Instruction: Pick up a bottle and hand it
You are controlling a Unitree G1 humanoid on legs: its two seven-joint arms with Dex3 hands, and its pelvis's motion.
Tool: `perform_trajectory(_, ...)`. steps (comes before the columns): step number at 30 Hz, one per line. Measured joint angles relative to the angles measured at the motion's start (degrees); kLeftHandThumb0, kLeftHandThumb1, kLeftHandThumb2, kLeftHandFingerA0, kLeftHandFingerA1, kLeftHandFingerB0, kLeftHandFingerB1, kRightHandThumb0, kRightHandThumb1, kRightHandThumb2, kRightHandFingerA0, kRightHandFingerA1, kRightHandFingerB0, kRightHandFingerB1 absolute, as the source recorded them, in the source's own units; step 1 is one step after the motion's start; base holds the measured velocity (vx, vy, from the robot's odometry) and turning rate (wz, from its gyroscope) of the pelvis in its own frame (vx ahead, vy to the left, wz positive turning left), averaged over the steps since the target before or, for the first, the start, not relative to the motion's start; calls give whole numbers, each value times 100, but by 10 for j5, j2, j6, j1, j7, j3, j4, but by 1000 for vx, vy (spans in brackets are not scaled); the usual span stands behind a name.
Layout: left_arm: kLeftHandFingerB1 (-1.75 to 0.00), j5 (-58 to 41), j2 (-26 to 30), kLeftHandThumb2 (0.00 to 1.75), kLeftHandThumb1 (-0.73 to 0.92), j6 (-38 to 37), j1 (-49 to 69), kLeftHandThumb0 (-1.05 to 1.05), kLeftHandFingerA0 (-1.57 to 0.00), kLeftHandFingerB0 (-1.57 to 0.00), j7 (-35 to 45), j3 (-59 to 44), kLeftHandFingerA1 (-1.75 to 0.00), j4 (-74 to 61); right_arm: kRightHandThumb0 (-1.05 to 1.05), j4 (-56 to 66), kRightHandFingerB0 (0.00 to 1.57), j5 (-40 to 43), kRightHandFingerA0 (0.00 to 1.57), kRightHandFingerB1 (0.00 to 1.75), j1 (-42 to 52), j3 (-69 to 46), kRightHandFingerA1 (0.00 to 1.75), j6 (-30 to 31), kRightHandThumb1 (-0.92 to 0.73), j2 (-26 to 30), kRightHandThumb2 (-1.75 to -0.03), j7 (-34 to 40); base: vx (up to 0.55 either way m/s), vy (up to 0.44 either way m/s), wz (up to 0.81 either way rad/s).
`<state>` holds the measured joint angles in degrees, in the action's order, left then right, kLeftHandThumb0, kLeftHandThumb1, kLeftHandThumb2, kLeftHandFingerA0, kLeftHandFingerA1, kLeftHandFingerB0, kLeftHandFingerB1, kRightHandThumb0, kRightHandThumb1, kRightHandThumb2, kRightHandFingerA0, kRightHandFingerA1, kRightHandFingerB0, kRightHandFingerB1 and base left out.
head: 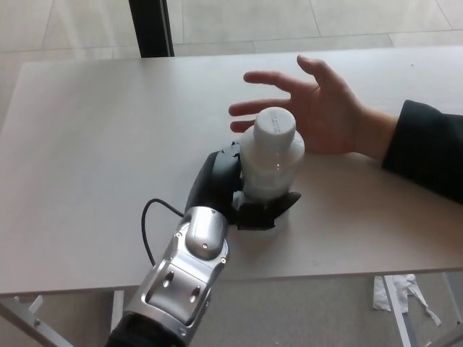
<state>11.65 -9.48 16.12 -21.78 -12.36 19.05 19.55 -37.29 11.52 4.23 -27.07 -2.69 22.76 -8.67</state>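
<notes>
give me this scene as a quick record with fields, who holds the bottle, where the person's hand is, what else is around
bottle: white bottle, capped, upright
left hand: left hand shut on the white bottle
right hand: not in view
person's hand: person's hand open, palm up, just behind the bottle; dark sleeve
surface: pale table
floor: scrap of paper at lower right
</notes>
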Motion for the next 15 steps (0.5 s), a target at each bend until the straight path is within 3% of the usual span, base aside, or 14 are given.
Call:
perform_trajectory(4,-173,15,10,116,58,-18,-3,-12,-87,-65,-28,-8,-175,11,-66,-2,29,0,98,55,0,2,83,-1,-64,0,-59,0,0,0,0)
perform_trajectory(5,-161,20,16,119,56,-22,-5,-14,-85,-72,-35,-11,-175,12,-66,-2,30,0,94,56,0,3,78,-2,-63,0,-59,0,0,0,0)
perform_trajectory(8,-162,35,38,126,49,-30,-23,-15,-87,-76,-46,-21,-175,12,-67,-3,27,-1,94,56,0,5,77,-3,-63,0,-59,1,0,0,0)
perform_trajectory(9,-164,38,46,130,44,-30,-36,-13,-88,-78,-46,-25,-175,10,-70,-3,23,-1,81,60,0,6,74,-4,-47,0,-93,1,0,0,0)
perform_trajectory(10,-162,39,50,128,45,-30,-49,-12,-89,-79,-46,-29,-175,8,-65,-3,26,-2,90,55,0,7,67,-4,-64,0,-57,1,0,0,0)
perform_trajectory(12,-162,40,52,128,45,-29,-83,-12,-89,-79,-44,-39,-175,7,-65,-3,26,-2,90,55,-1,10,67,-5,-64,0,-57,-1,0,0,0)
perform_trajectory(13,-128,40,52,118,45,-29,-94,-16,-117,-97,-43,-41,-143,6,-65,-3,27,-2,93,56,-1,11,72,-5,-62,0,-59,-2,0,0,0)
perform_trajectory(14,-128,40,51,118,45,-28,-110,-16,-117,-97,-41,-44,-143,8,-65,-3,27,-2,93,56,-1,12,72,-5,-62,0,-59,-2,0,0,0)
perform_trajectory(15,-152,40,50,117,50,-26,-125,-10,-83,-77,-39,-46,-175,9,-63,-3,28,-2,97,55,-1,13,76,-5,-64,0,-59,-2,0,0,0)
